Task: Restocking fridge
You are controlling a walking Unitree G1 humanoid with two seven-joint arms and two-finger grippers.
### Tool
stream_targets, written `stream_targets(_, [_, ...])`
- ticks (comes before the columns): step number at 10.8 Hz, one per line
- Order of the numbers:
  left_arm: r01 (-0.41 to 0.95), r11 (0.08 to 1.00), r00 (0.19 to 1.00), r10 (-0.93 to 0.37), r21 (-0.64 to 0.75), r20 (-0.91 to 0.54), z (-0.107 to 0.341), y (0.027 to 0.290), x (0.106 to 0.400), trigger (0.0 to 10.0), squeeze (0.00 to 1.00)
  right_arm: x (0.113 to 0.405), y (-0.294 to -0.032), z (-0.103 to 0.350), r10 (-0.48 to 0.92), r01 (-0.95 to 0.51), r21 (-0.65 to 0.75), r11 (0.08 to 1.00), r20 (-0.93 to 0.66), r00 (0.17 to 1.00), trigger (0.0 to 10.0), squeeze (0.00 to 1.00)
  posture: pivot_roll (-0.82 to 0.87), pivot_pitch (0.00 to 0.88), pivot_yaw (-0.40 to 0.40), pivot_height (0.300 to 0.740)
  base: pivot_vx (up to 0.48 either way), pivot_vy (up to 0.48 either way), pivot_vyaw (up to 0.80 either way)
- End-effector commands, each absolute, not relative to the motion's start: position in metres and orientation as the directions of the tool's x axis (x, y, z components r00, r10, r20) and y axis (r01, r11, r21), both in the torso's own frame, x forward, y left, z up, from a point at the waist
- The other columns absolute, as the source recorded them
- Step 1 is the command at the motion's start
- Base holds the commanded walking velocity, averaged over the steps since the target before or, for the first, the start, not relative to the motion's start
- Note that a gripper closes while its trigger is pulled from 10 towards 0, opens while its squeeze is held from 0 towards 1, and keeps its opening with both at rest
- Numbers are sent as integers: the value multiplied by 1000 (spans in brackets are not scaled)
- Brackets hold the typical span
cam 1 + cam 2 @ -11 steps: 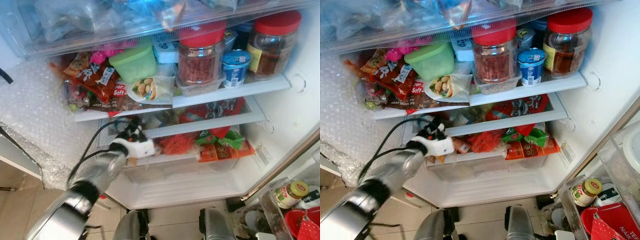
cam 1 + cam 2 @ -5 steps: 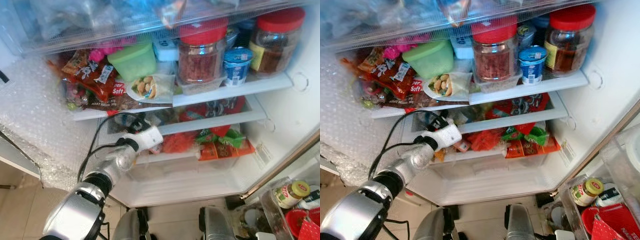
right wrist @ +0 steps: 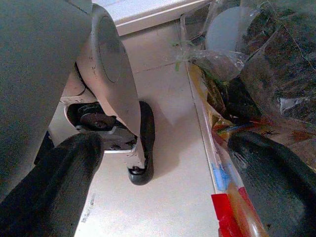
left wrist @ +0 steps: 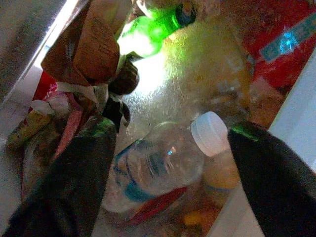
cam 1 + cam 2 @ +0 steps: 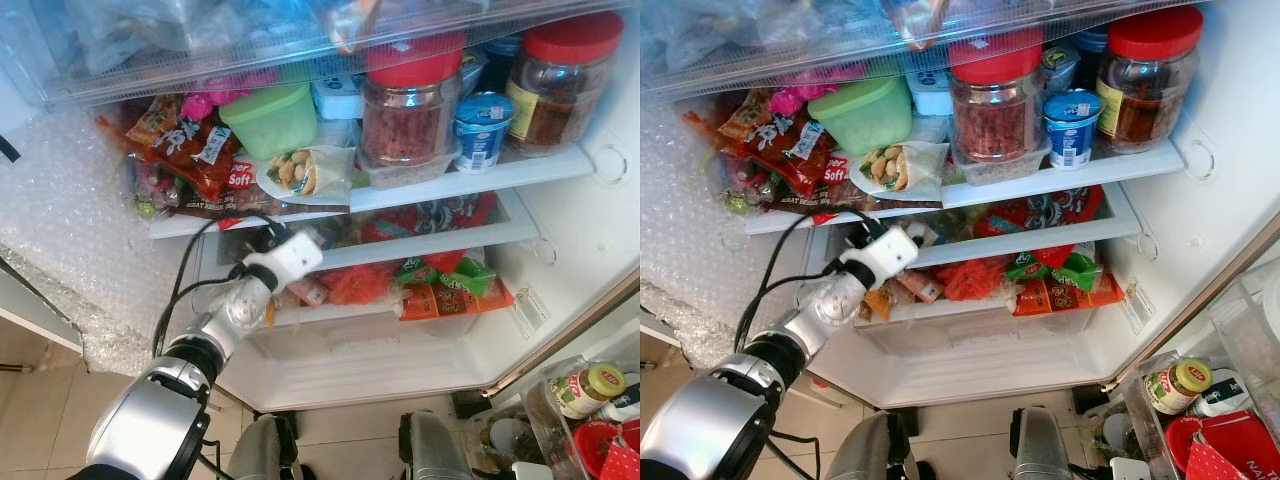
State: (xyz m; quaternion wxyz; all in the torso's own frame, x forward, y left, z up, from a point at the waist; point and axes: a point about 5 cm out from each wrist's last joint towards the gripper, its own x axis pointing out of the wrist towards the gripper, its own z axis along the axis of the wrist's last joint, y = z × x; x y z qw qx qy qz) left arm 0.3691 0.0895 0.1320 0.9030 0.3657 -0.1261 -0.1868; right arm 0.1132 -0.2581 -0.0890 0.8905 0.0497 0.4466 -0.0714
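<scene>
Between the left gripper's fingers: a clear plastic bottle (image 4: 158,168) with a white cap and a blue label band, lying on its side in the middle shelf of the fridge.
Bottle's neighbours: a green bottle (image 4: 150,34) lies beyond it at about 12 o'clock in the wrist view, a brown paper bag (image 4: 91,47) at about 10 o'clock, and red packaging (image 4: 284,44) at about 2 o'clock.
Left gripper (image 4: 168,163): reached into the middle shelf, at about 9 o'clock of the head view's centre; its two black fingers (image 4: 69,182) stand spread apart on either side of the bottle, and whether they touch it I cannot tell.
Left arm (image 5: 215,335): silver, stretched up from 7 o'clock, with a black cable looped beside it.
Top shelf (image 5: 470,185): a green tub (image 5: 268,120) at 11 o'clock, a red-lidded jar (image 5: 408,105) at 12 o'clock, a blue-and-white yogurt cup (image 5: 477,130) just beside the jar, and a second red-lidded jar (image 5: 565,75) at 2 o'clock.
Snack packets (image 5: 185,150): piled at 10 o'clock on the top shelf.
Lower shelf: red, green and orange packets (image 5: 445,285) at about 4 o'clock.
Right gripper (image 3: 165,163): hanging low over the tiled floor (image 3: 163,192) beside the robot's foot (image 3: 140,143), its fingers spread wide with nothing between them.
Fridge wall (image 5: 70,220): covered in bubble wrap, at 9 o'clock.
</scene>
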Motion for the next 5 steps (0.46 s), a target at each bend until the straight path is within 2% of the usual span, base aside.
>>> stream_targets(1, [247, 681, 898, -427, 690, 101, 134, 94, 370, 10000, 1000, 105, -257, -92, -87, 187, 25, 982, -820, 565, 10000, 0, -161, 148, 145, 627, 0, 0, 0])
stream_targets(5, [264, 693, 887, -448, 671, 113, 135, 93, 369, 10000, 1000, 105, -257, -92, -89, 189, 24, 982, -820, 565, 10000, 0, -161, 148, 147, 627, 0, 0, 0])
